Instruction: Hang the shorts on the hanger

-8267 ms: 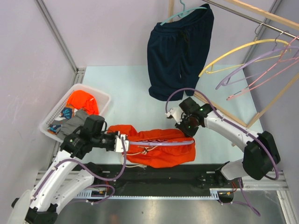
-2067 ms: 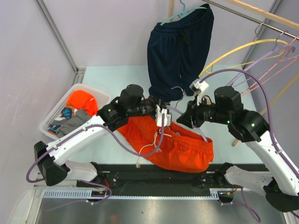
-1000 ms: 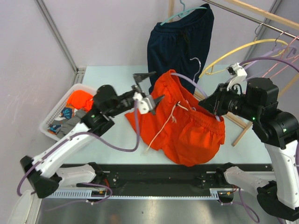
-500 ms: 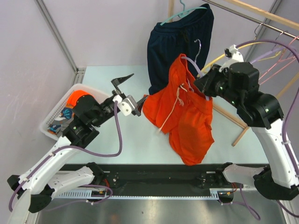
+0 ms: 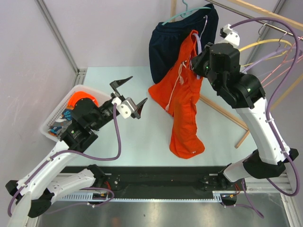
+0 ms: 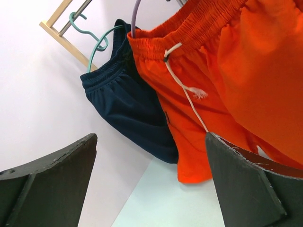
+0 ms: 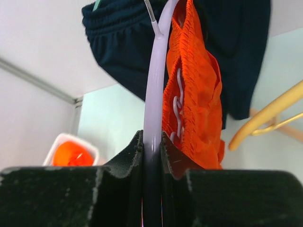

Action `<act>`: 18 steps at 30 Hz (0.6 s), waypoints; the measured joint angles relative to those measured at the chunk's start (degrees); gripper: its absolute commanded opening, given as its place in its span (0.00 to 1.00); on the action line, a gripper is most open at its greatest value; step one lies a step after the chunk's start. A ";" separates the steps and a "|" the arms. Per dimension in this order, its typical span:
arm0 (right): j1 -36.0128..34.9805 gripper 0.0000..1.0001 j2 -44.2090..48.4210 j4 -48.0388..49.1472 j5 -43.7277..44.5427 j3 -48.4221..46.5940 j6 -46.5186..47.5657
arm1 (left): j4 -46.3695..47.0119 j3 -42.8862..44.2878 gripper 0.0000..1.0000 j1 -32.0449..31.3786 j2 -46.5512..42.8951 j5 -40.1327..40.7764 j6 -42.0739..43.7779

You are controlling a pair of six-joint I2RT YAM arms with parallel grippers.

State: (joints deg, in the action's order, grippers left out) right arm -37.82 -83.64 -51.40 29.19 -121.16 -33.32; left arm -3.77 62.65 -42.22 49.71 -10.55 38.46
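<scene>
The orange shorts [image 5: 182,104] hang lengthwise off the lavender hanger [image 5: 199,43], their hem just above the table, right in front of the navy pair. My right gripper [image 5: 196,64] is raised high and shut on the hanger's thin arm [image 7: 155,94]. Beside the right gripper [image 7: 152,142] hang the gathered orange waistband [image 7: 194,94] and the white drawstring. My left gripper [image 5: 131,93] stands wide open and empty to the left of the shorts, apart from them. In the left wrist view the left gripper [image 6: 150,142] faces the shorts [image 6: 222,71] and the hanger's hook [image 6: 134,19].
Navy shorts [image 5: 177,52] hang on a teal hanger from the metal rail [image 5: 255,12] at the back. A yellow hanger [image 5: 246,49] and pink ones [image 5: 284,59] hang further right. A white basket [image 5: 59,109] with an orange garment sits at the left.
My right arm has lifted the hanger and shorts up and back toward the rail, so the shorts now hang long and narrow. The left gripper is now open, well off the shorts.
</scene>
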 measured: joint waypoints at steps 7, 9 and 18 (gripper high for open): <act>-2.23 0.00 -0.02 2.89 10.88 0.46 5.40 | -0.26 0.00 1.00 0.00 0.02 -0.02 0.02; -2.23 0.00 0.20 4.59 13.64 1.51 7.21 | -0.26 0.00 1.00 0.00 0.02 -0.04 0.02; -3.54 0.00 -4.52 14.97 23.50 2.12 16.61 | -0.42 0.00 1.00 0.00 0.24 -0.07 0.02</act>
State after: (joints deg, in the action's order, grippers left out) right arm -41.36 -88.16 -36.42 52.69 -119.04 -16.71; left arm -4.19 62.65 -42.22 49.95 -10.61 38.48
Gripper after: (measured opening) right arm 0.164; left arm 0.996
